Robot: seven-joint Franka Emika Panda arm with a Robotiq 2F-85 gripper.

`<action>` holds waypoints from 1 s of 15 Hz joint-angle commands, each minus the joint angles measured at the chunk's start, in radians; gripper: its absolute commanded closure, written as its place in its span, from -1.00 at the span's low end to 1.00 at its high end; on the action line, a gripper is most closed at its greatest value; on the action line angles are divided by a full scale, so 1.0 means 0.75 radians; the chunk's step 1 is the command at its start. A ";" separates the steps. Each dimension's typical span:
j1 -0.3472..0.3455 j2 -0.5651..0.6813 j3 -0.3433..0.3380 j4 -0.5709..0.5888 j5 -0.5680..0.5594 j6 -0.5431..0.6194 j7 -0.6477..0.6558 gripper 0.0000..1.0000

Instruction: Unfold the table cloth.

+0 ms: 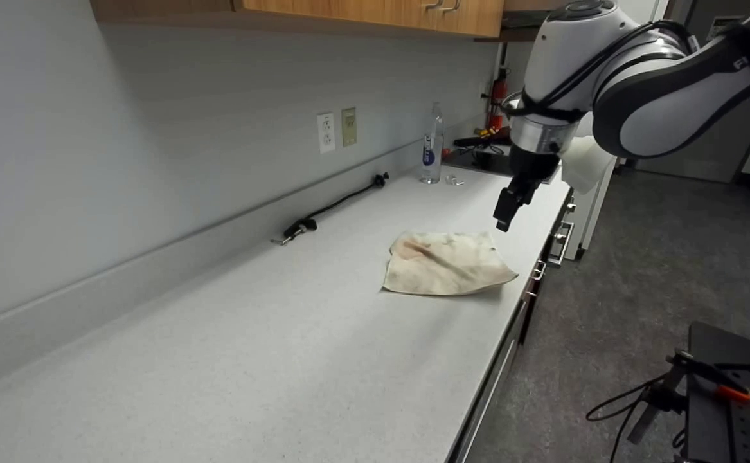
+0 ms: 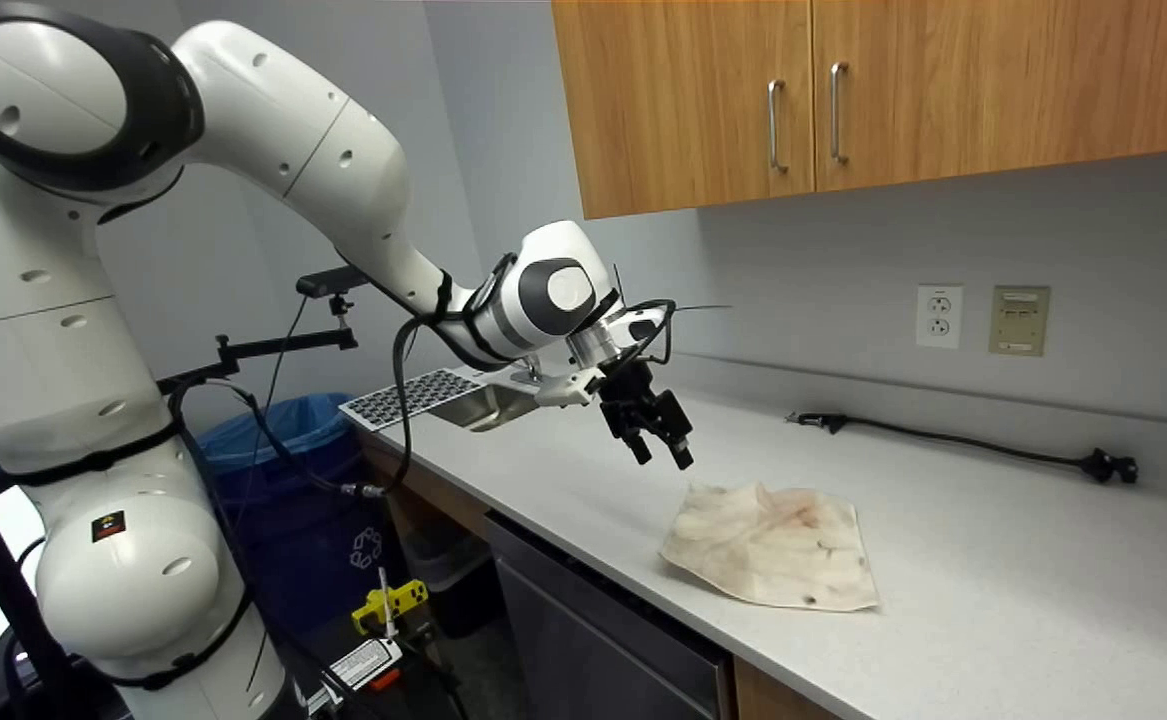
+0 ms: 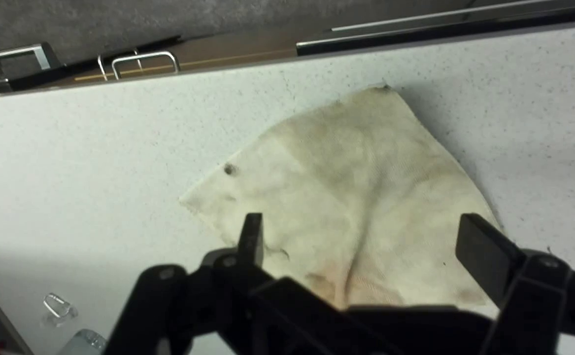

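The cream-beige table cloth [image 1: 448, 263] lies spread as a wrinkled sheet on the white counter near its front edge. It also shows in an exterior view [image 2: 778, 555] and fills the middle of the wrist view [image 3: 317, 197]. A crease runs through it to a pinkish-tan patch, and a few dark spots show. Its front corner is slightly raised off the counter. My gripper [image 1: 504, 222] is open and empty above the cloth, apart from it, also seen in an exterior view [image 2: 663, 458]. In the wrist view its spread fingers [image 3: 361, 227] hide the cloth's lower part.
A clear bottle [image 1: 432, 148] and a small clip [image 1: 454, 181] stand beyond the cloth. A black flexible arm [image 1: 342, 200] lies along the wall. Wooden cabinets [image 2: 693, 100] hang above. A sink [image 2: 483, 405] is at the counter's far end. Drawer handles [image 3: 144, 58] stick out below the front edge.
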 commanded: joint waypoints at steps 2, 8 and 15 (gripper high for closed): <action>-0.083 -0.151 0.068 -0.125 0.027 0.164 -0.074 -1.00; -0.116 -0.114 0.114 -0.093 0.167 0.213 -0.120 -1.00; -0.116 -0.114 0.113 -0.097 0.223 0.224 -0.151 -1.00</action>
